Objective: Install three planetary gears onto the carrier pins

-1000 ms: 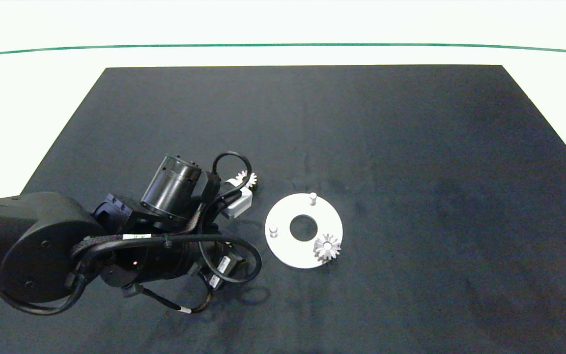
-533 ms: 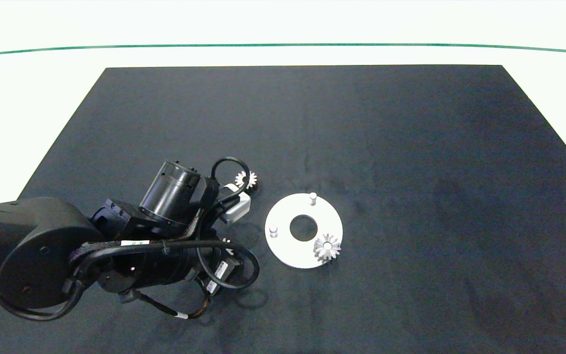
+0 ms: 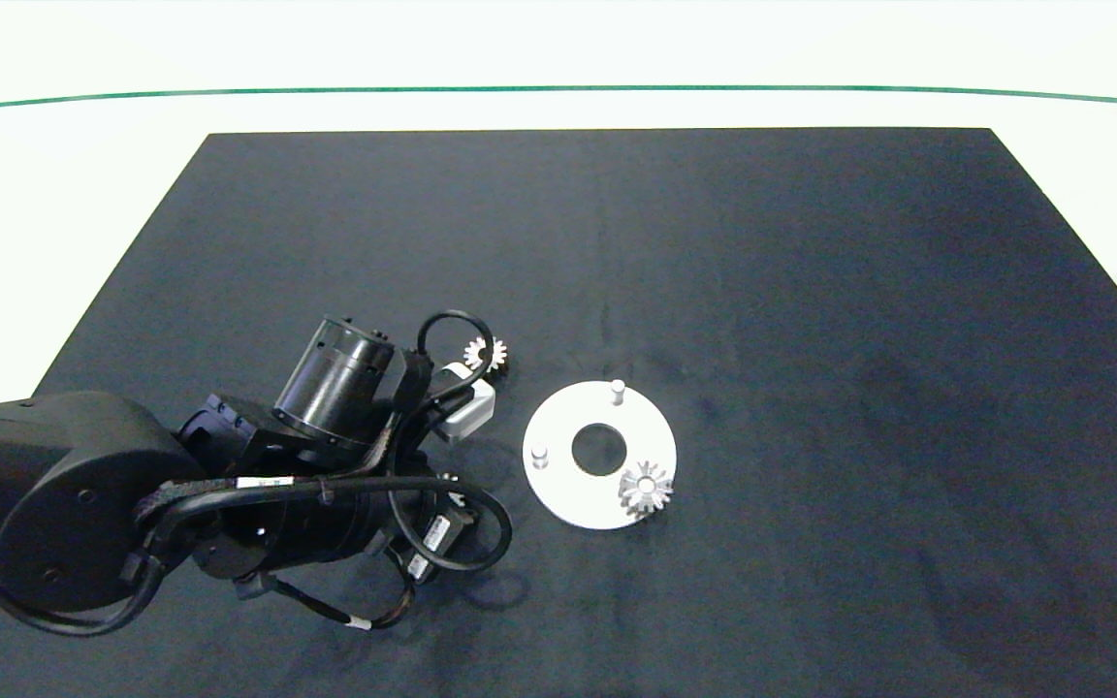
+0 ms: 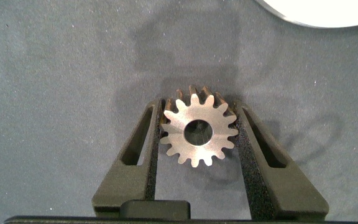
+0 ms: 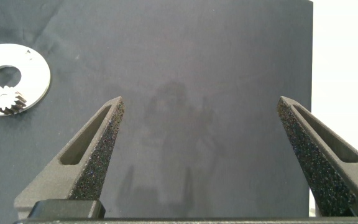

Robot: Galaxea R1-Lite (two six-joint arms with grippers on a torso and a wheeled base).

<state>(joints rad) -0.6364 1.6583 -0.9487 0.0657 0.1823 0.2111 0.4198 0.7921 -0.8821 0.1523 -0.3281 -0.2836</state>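
In the left wrist view my left gripper point(image 4: 201, 107) is shut on a silvery planetary gear point(image 4: 199, 132), its fingers pressing the teeth on both sides just above the dark mat. In the head view the left arm point(image 3: 326, 465) covers that gripper, left of the white carrier disc point(image 3: 568, 494). A second gear point(image 3: 646, 488) sits on the disc's front-right pin. Two carrier pins point(image 3: 618, 390) point(image 3: 539, 454) stand bare. One more gear point(image 3: 484, 354) lies loose on the mat behind the arm. My right gripper point(image 5: 201, 106) hangs open over bare mat, far from the disc point(image 5: 33, 71).
A black mat point(image 3: 811, 291) covers the white table point(image 3: 558, 58), which has a green line along the far side. The disc's rim point(image 4: 316, 14) lies just beyond the left fingertips.
The left arm has shifted slightly toward the table's front and left, uncovering more of the loose gear behind it. Disc and seated gear are unmoved.
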